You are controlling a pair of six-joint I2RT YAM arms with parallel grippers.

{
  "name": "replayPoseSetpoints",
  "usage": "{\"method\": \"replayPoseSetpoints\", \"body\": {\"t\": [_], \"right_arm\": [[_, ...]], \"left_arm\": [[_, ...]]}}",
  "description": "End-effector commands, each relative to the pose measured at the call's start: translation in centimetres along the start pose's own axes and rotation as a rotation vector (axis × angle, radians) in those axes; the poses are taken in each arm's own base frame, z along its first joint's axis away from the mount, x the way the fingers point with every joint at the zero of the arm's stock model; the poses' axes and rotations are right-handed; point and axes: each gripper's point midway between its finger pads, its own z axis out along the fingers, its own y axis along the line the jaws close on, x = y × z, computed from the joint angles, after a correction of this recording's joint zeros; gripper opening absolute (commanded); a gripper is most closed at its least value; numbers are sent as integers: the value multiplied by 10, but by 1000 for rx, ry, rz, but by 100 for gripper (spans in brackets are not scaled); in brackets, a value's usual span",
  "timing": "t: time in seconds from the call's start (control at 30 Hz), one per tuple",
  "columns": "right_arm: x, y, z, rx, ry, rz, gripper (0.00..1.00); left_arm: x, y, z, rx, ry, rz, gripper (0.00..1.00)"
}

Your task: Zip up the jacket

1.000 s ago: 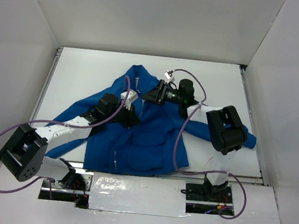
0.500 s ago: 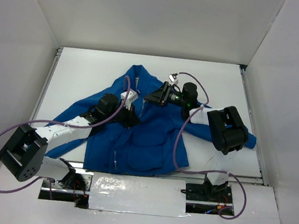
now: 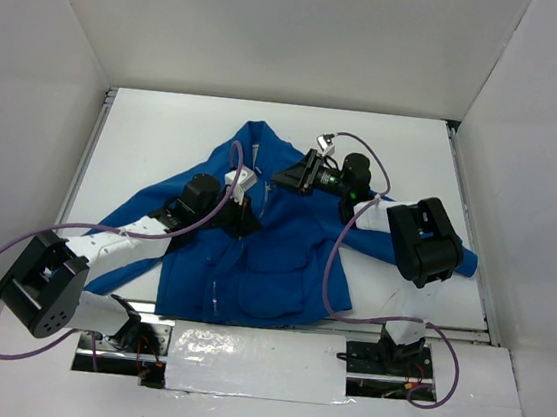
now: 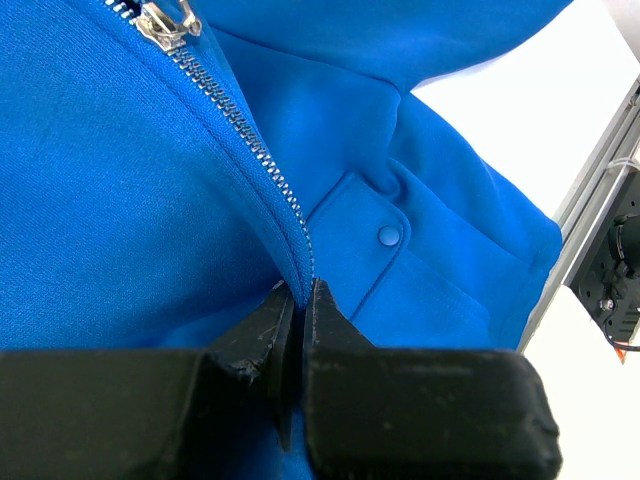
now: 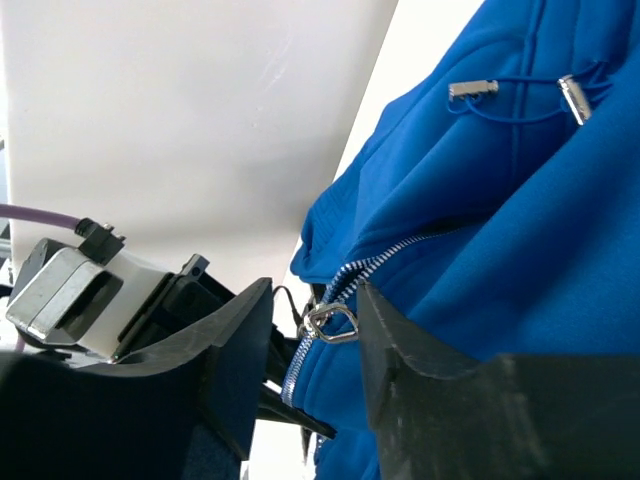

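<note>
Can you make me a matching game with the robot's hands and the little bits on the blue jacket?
Things:
1. left hand
2. right hand
3. snap button
4. cord tips

States:
A. silver metal
B. round and blue, on a pocket flap
C. open, zipper pull between its fingers
D. shut on the jacket beside the zipper

Pairs: 1-D, 2-C, 3-B, 4-A

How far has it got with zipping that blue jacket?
Partly done: the zipper teeth are joined from the left claw up to the slider. In hand: the left claw pinches the jacket along the zipper while the open right claw straddles the slider. Left: the stretch up to the collar.
</note>
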Motion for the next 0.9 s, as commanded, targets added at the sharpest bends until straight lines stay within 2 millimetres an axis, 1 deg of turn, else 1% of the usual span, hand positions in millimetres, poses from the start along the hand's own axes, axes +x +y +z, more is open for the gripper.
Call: {"method": "replayPoseSetpoints", "body": {"t": [0.0, 0.1, 0.2, 0.33, 0.43, 0.67, 0.73, 0.87], "right_arm": [[-6, 24, -4, -73, -13, -80, 46], [-2, 19, -6, -60, -12, -75, 44], [0, 18, -8, -56, -11, -80, 44], [5, 8, -7, -47, 2, -63, 45], [8, 8, -9, -60, -2, -59, 44], [8, 13, -10, -78, -9, -50, 37], [7, 13, -10, -77, -9, -50, 37], [7, 11, -10, -74, -9, -48, 31]], "left_arm": [[-11, -11, -1, 42, -29, 39, 0], [-12, -11, -1, 40, -29, 41, 0], [-12, -11, -1, 40, -29, 41, 0], [-11, -9, 0, 39, -28, 38, 0], [-9, -10, 0, 40, -26, 36, 0], [-9, -9, 0, 39, -25, 34, 0], [-9, -9, 0, 38, -27, 35, 0], [-8, -9, 0, 36, -26, 34, 0]]}}
